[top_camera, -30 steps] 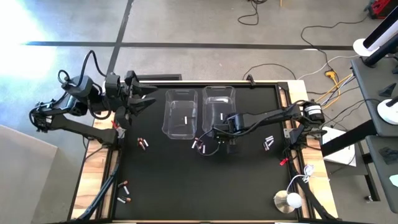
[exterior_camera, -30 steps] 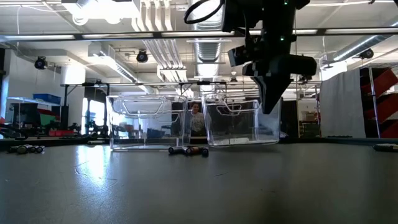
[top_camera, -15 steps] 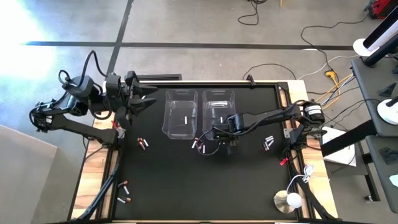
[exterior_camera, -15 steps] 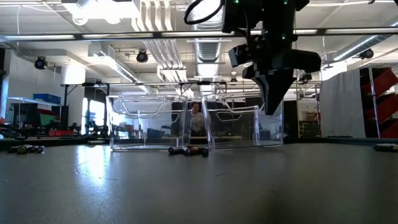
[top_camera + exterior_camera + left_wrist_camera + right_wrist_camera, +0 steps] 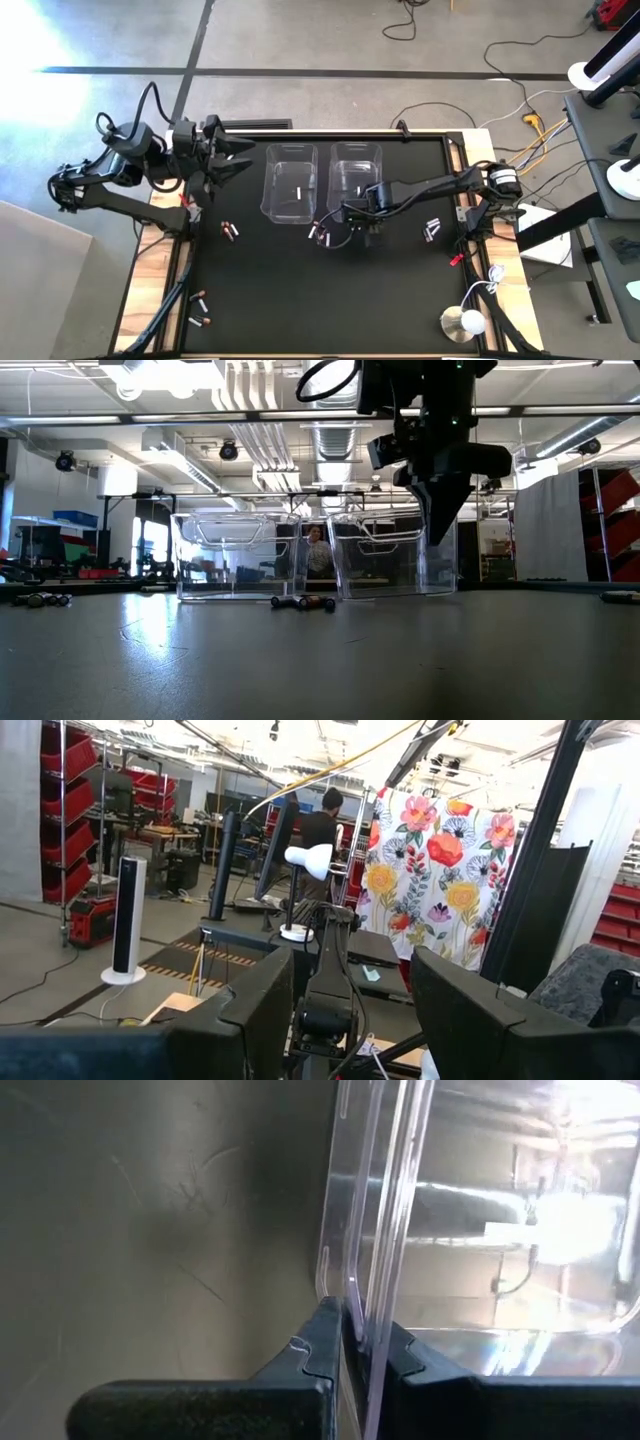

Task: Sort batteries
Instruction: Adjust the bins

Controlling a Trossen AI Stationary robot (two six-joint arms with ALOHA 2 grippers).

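Note:
Two clear plastic bins stand side by side on the black mat, a left bin (image 5: 290, 182) and a right bin (image 5: 353, 172); each holds a silvery battery (image 5: 298, 191). My right gripper (image 5: 366, 212) is shut on the right bin's near wall; it also shows in the low view (image 5: 440, 530). Dark batteries with copper ends lie in front of the bins (image 5: 318, 232) (image 5: 303, 602), at the left (image 5: 232, 230) and near-left (image 5: 200, 310). Silvery batteries (image 5: 432, 230) lie at the right. My left gripper (image 5: 232, 160) is open and empty, raised at the far left. My right gripper pinches the right bin's near wall at its rim (image 5: 362, 1320), one finger (image 5: 318, 1348) outside the bin and the other finger (image 5: 402, 1362) inside. The fingers point down from above. The bin stands upright with its bottom on the mat (image 5: 400, 593).
Small red clip-like pieces lie at the mat's right edge (image 5: 455, 260) and left edge (image 5: 186, 201). A white round object (image 5: 462, 322) sits at the near right corner. Open mat lies between the bins and the near edge. A person stands far behind the table (image 5: 317, 552).
My right gripper has kept its hold on the right bin's wall and has slid the bin a little toward the table's right edge; the bin stays upright on the mat. The left bin has stayed where it was.

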